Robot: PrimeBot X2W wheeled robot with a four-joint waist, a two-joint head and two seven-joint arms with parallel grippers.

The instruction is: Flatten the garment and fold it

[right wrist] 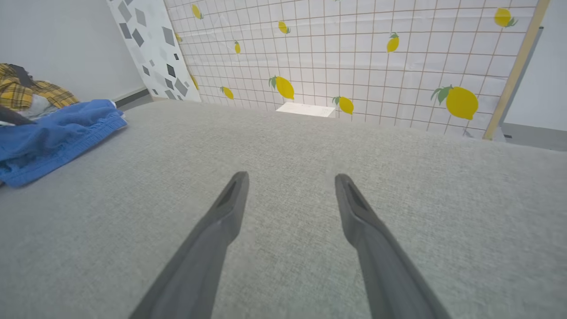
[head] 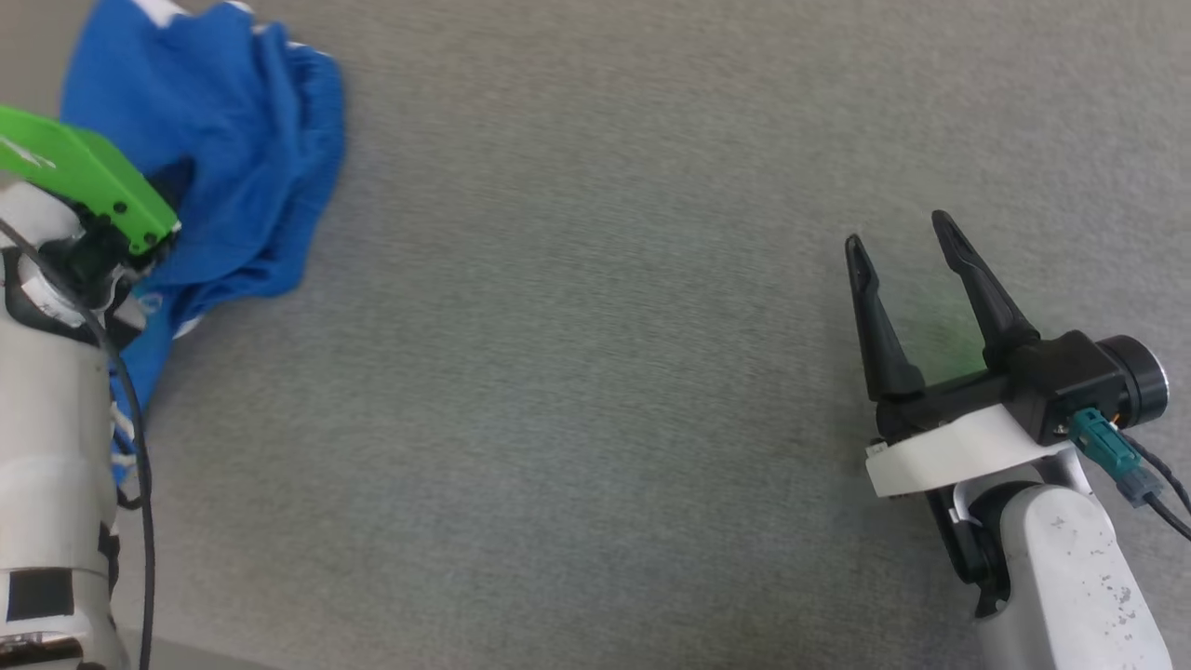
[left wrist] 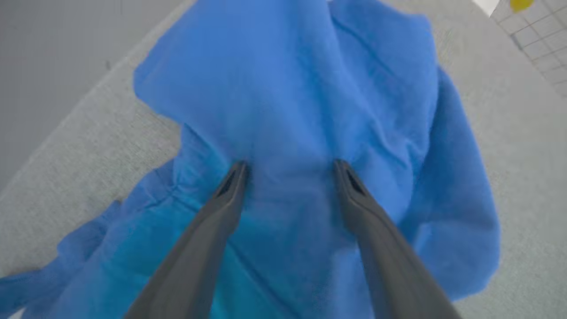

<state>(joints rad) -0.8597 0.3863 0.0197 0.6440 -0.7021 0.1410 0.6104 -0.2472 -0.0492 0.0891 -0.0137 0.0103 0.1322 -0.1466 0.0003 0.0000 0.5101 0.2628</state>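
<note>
Crumpled garment [head: 233, 140] (blue, white trim) lies far left; left end effector [left wrist: 288, 170] gapes over it, right end effector [head: 898, 233] gapes over tabletop [head: 595, 419].

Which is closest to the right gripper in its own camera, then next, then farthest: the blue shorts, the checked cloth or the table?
1. The table, right under the right gripper.
2. The blue shorts, off to the left.
3. The checked cloth, behind the shorts, far left.
</note>
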